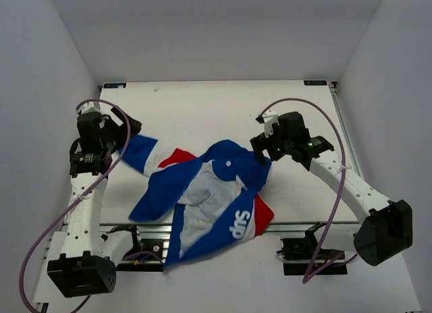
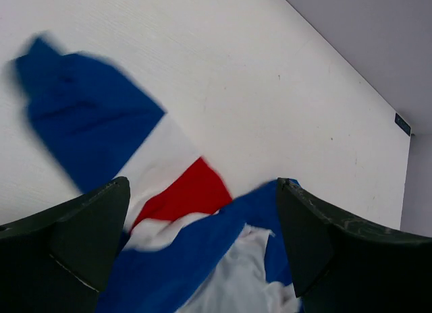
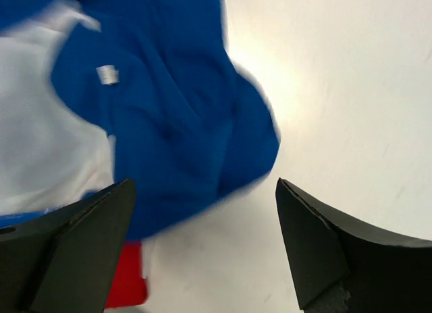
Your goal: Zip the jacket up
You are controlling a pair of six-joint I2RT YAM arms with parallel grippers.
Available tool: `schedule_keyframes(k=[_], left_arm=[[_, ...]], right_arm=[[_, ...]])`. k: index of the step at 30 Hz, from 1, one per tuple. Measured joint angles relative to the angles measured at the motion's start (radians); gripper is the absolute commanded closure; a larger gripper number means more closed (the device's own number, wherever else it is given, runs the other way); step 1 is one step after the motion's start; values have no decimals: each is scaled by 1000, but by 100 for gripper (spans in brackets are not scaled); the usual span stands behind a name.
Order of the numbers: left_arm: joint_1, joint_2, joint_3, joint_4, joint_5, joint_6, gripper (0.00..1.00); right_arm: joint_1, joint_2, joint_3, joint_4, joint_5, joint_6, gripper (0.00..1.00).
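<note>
Royal-blue hooded fabric jacket (image 1: 202, 191) sprawls open mid-frame on the white bench (image 1: 202, 110), both arms' jaws spread empty beside it, so flatten its front panels before you hunt the zipper ends.

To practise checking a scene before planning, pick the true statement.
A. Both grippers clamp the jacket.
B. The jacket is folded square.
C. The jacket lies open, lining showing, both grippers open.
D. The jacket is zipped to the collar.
C: the jacket lies spread open with its white lining exposed, and the left gripper and right gripper each show fingers wide apart, clamping nothing.
</note>
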Motion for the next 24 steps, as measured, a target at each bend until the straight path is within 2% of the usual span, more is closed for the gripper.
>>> schedule_keyframes(k=[4, 9, 11, 17, 20, 24], left_arm=[[0, 6, 2, 2, 40, 4, 2], [-14, 82, -7, 48, 200, 33, 2], [-85, 133, -14, 55, 196, 49, 2], [-435, 380, 34, 28, 56, 135, 2], [-511, 522, 84, 44, 24, 204, 2], [-547, 706, 186, 62, -11, 284, 2]], right_arm=[[0, 5, -57, -55, 117, 148, 11], [0, -21, -41, -53, 207, 315, 11], [0, -32, -41, -53, 225, 372, 11], [1, -14, -42, -51, 191, 444, 11], [1, 13, -68, -51, 203, 506, 11], [0, -5, -209, -16, 167, 609, 11]])
